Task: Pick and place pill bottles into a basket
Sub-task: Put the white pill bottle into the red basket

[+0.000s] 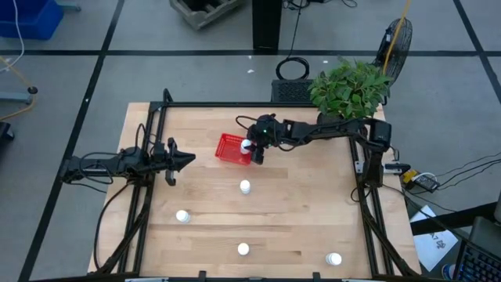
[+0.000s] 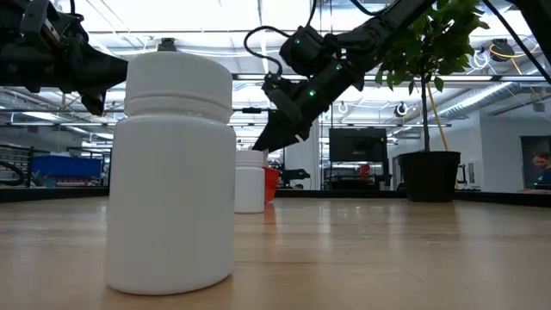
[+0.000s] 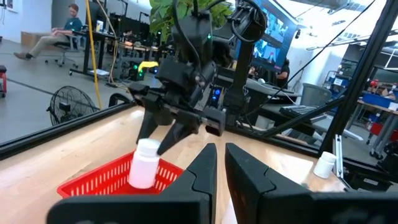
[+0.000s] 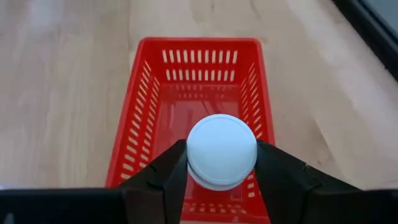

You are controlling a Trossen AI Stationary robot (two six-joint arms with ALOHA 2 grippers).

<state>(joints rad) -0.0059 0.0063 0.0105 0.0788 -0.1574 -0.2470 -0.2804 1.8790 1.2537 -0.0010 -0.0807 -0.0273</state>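
Note:
The red mesh basket (image 1: 232,149) stands on the table at the far middle and also shows in the right wrist view (image 4: 155,124). My right gripper (image 1: 252,149) is over the basket's right end, shut on a white pill bottle (image 4: 222,149). Several more white bottles stand upright on the table: one (image 1: 245,186) just near of the basket, one (image 1: 182,216) at the left, and two (image 1: 243,250) (image 1: 334,258) by the near edge. My left gripper (image 1: 186,160) hovers left of the basket, shut and empty. My right gripper pinches the bottle between its two fingers (image 4: 171,177), one on each side of the body just under the round cap (image 4: 222,146). The fingers slant down from the table's right. The bottle (image 3: 144,163) is nearly upright, its lower end at the basket's rim.
A potted plant (image 1: 350,88) stands at the table's far right corner, beside my right arm's base. Black frame rails (image 1: 149,141) run along the table's left and right sides. A person sits in the room beyond the table (image 3: 62,31). The nearest bottle fills the low view (image 2: 172,172).

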